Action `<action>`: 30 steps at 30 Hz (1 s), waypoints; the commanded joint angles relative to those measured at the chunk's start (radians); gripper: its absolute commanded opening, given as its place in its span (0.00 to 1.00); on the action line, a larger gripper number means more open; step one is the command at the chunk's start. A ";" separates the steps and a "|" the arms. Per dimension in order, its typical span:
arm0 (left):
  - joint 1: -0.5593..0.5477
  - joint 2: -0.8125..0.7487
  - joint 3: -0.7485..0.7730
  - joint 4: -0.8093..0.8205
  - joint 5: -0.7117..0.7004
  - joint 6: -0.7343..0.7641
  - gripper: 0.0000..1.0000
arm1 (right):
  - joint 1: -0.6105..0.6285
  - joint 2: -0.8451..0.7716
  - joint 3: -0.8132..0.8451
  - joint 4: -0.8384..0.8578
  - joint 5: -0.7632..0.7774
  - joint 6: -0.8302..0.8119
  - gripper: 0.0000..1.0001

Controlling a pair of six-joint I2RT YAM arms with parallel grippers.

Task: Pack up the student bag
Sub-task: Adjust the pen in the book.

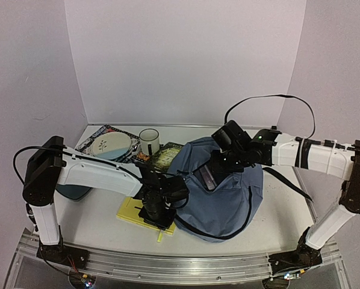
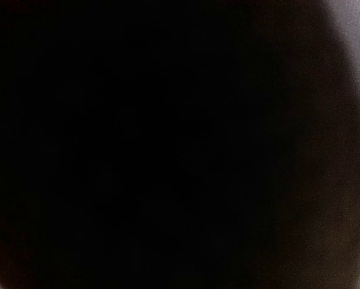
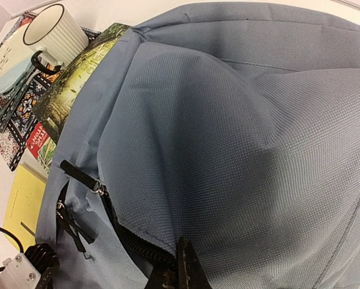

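Blue-grey and soft: found the bag (image 1: 225, 198) slumped at the middle of the counter (image 1: 102, 226), between the two arms, with a dark zipper (image 3: 127, 236) along its left side. Saw the right pincer (image 3: 183, 271) clenched on the bag's cloth right at the zipper edge, up near the top of the bag. Saw the left pincer (image 1: 171, 194) down over the yellow notepad by the bag's left side. Could not tell whether released or clenched there; got only blackness from the left wrist view. Found a yellow notepad (image 1: 132, 212) flat on the counter under the left wrist, just beside the bag's lower left edge. Behind the bag, found a green-covered book (image 3: 77, 78) lying against the cloth, a ribbed white mug (image 3: 50, 33) upright just beside it, and a pale plate (image 1: 111, 146) on a patterned mat (image 1: 90, 141). Spotted a dark teal tray (image 1: 74, 192) half hidden beneath the left arm.
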 commanded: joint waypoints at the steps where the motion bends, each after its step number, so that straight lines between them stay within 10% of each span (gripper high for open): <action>1: 0.001 0.018 0.014 -0.011 -0.029 0.007 0.28 | 0.008 -0.050 0.000 0.015 0.005 0.011 0.00; 14: 0.056 -0.017 -0.061 -0.015 -0.069 -0.017 0.00 | 0.008 -0.051 -0.004 0.017 -0.003 0.016 0.00; 30: 0.146 -0.022 -0.120 -0.022 -0.050 0.017 0.08 | 0.008 -0.047 0.004 0.020 -0.013 0.016 0.00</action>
